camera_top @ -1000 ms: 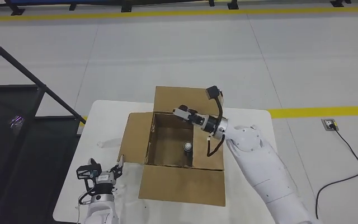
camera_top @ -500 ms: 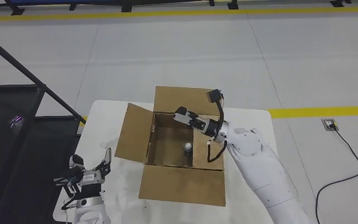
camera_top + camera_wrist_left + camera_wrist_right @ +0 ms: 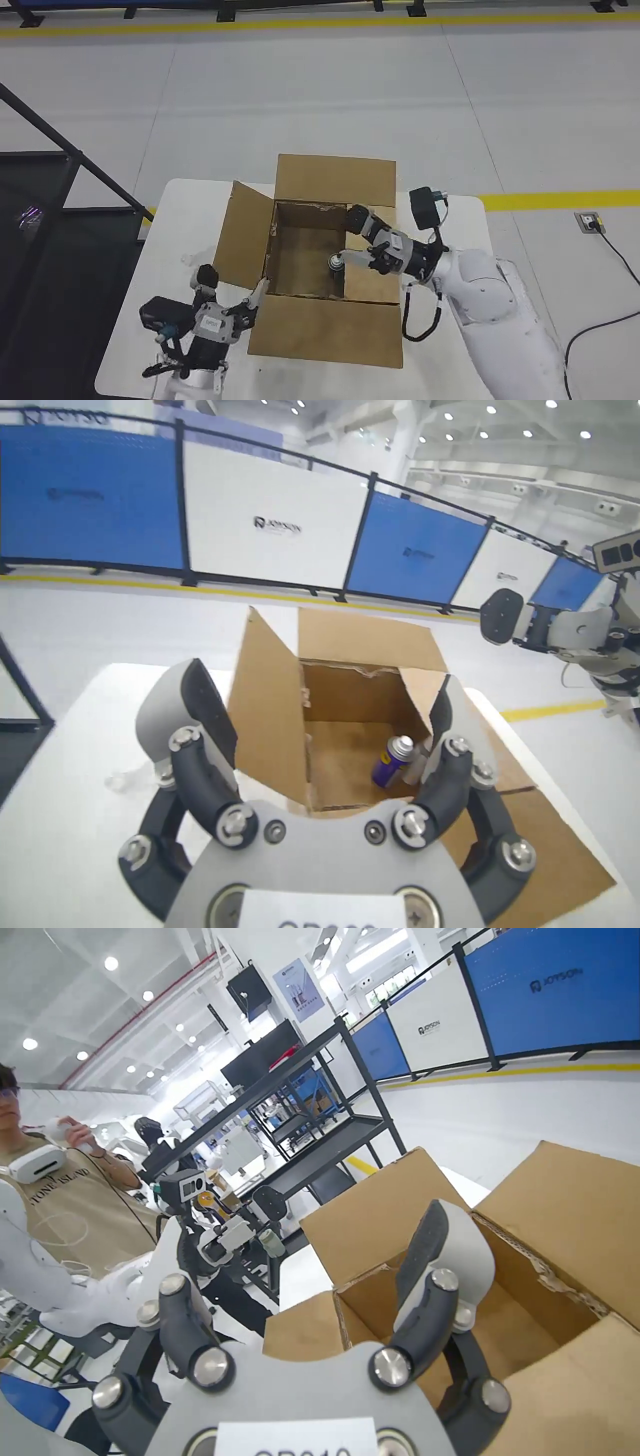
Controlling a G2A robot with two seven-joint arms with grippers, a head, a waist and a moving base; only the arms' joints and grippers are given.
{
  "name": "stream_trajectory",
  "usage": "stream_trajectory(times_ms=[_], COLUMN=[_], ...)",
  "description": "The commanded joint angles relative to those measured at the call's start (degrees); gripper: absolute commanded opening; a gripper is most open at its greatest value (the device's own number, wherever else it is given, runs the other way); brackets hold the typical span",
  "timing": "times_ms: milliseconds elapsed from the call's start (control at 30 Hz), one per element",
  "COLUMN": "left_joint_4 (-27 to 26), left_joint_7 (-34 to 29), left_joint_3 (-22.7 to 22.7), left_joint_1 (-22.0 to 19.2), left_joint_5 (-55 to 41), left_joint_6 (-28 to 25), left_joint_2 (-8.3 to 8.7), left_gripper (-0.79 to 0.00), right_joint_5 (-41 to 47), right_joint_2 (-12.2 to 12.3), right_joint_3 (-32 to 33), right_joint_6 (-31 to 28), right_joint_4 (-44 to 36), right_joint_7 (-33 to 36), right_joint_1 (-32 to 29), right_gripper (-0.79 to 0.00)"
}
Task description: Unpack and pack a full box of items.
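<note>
As the right pincer (image 3: 305, 1248) sits right now: jaws spread wide, nothing in them, hanging over the right-hand side of the open box (image 3: 550, 1188) and pointing about level. My read is it's wide so it can drop around the can instead of knocking it.
Left pincer (image 3: 322, 680): also wide and empty, on the move well above the near-left corner of the counter (image 3: 190, 215), just beside the box's near flap and pointed at the opening. Looks to me like it's moving in toward the box, maybe ready to steady the cardboard, and well clear of the other arm's lane.
Can (image 3: 392, 760): blue spray can with a pale cap, down on the box floor toward the right-hand side, leaning a touch in the left wrist view. Something pale sits right beside it. Going by the top view that could be a fingertip of the right pincer, but I can't tell if it touches.
Box: sits mid-counter with its flaps open, the left one standing half up and the near one lying flat. Flaps out makes sense, since it leaves the mouth free for reaching straight in.
Where the job stands: the can is the one item I can make out inside, so I'd guess the unpacking half is close to finished and this is the last thing to come out.
Watch out for: it's a tall thin can near a wall, so one finger gets little room on that side, and a clumsy close could tip it.
</note>
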Motion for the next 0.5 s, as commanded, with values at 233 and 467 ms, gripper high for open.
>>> stream_trajectory(times_ms=[233,467], left_joint_4=[6.4,6.4], left_joint_7=[-24.8,-24.8], left_joint_3=[5.9,5.9], left_joint_1=[-12.9,-12.9], left_joint_5=[-15.6,-15.6], left_joint_6=[-5.8,-5.8], left_joint_2=[-0.72,-0.72], left_gripper=[0.000,0.000], right_joint_5=[-1.4,-1.4], right_joint_2=[0.2,0.2], right_joint_3=[0.8,0.8], right_joint_6=[-0.4,-0.4], right_joint_4=[-2.0,-2.0], right_joint_7=[-0.2,-0.2], right_joint_1=[-1.7,-1.7], right_gripper=[0.000,0.000])
